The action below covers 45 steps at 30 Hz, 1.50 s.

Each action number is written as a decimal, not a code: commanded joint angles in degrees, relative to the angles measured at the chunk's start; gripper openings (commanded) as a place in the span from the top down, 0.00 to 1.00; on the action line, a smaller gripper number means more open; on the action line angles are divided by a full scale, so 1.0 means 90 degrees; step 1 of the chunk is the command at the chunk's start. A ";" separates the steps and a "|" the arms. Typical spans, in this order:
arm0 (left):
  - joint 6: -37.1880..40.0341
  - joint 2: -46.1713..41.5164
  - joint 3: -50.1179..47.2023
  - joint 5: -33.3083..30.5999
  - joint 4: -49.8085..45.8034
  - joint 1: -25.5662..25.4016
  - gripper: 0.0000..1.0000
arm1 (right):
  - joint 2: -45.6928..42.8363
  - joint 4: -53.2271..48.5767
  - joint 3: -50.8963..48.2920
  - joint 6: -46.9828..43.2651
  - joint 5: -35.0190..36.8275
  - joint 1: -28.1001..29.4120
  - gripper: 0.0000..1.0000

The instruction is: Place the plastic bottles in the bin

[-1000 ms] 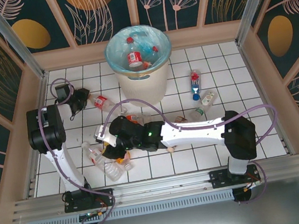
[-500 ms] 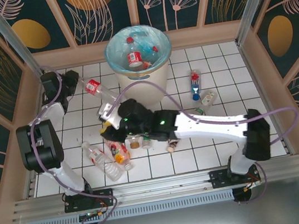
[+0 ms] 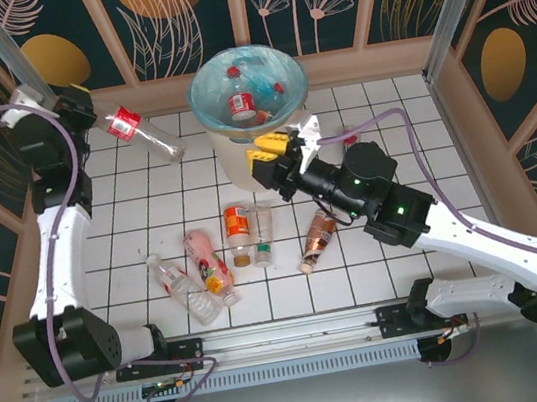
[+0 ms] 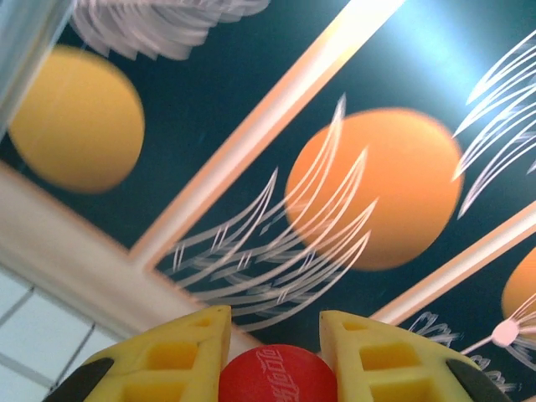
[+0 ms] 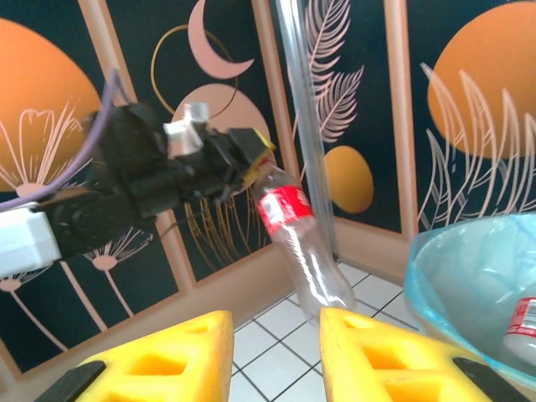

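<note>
My left gripper (image 3: 84, 104) is raised at the back left, shut on the red cap (image 4: 277, 381) of a clear plastic bottle (image 3: 142, 134) with a red label. The bottle slants down toward the bin (image 3: 242, 160) and hangs above the floor. In the right wrist view the same bottle (image 5: 295, 239) hangs from the left gripper (image 5: 249, 157). My right gripper (image 3: 276, 151) is in the air at the bin's front wall, open, with nothing between its yellow fingers (image 5: 172, 352). The bin's blue-green liner (image 5: 469, 285) holds several bottles (image 3: 240, 101). Several more bottles (image 3: 237, 228) lie on the tiled floor.
The floor bottles lie in a loose group in front of the bin: an orange-labelled one, a clear one (image 3: 262, 232), a brownish one (image 3: 317, 238), a pink one (image 3: 207, 261) and a clear one (image 3: 182, 287). Patterned wall panels (image 3: 250, 7) enclose the tiled floor.
The left arm has swung up and back to the left, lifting the red-labelled bottle off the floor. The right arm has risen from the floor bottles to the bin's front.
</note>
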 commanded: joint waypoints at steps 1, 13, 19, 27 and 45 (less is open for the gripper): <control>0.0718 -0.0242 0.0678 -0.0184 -0.0330 0.0030 1.00 | -0.0135 0.0275 0.0065 -0.0381 0.0580 -0.0022 0.67; 0.1776 0.0962 0.3486 0.0463 -0.1244 -0.1399 1.00 | 0.1273 -0.2816 0.2539 0.0346 0.0368 -0.1624 0.53; 0.2351 0.1833 0.4325 0.0190 -0.1324 -0.2474 1.00 | 0.1147 -0.2972 0.2425 0.0864 -0.0282 -0.2343 0.52; 0.2807 0.2800 0.4822 -0.0367 -0.0496 -0.3237 1.00 | 0.0768 -0.2961 0.1777 0.1085 -0.0332 -0.2398 0.53; 0.2802 0.4619 0.4893 -0.0361 -0.0490 -0.4073 1.00 | 0.0499 -0.2786 0.1038 0.1223 -0.0186 -0.2404 0.53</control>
